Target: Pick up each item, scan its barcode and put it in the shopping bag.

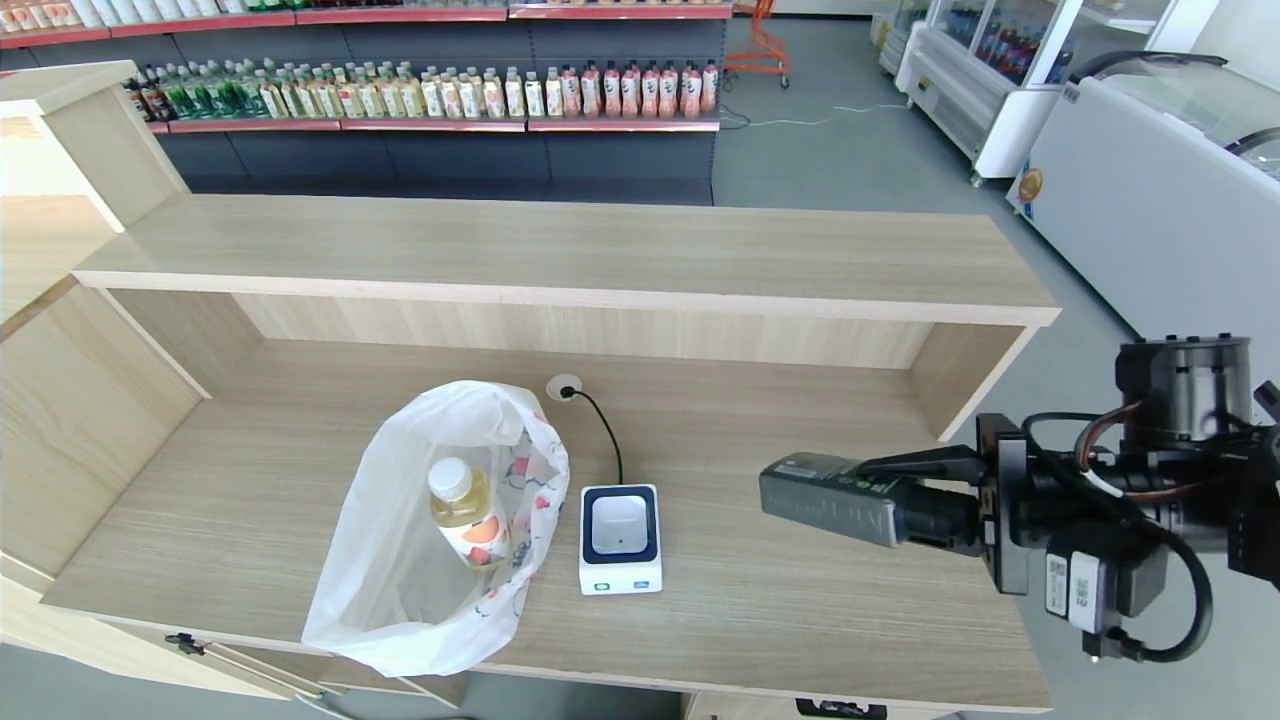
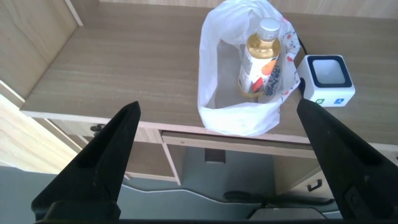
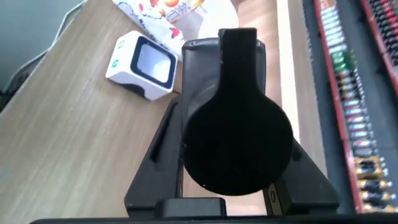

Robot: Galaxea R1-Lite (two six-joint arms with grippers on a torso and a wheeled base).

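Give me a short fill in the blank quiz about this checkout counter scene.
The bottle sits inside the white ____.
The right gripper holds a dark box to the ____ of the scanner.
The left gripper has its jaws ____.
Answers: bag; right; open.

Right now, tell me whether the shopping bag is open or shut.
Open. The bag has its mouth gaping wide on the counter, showing a capped bottle leaning inside.
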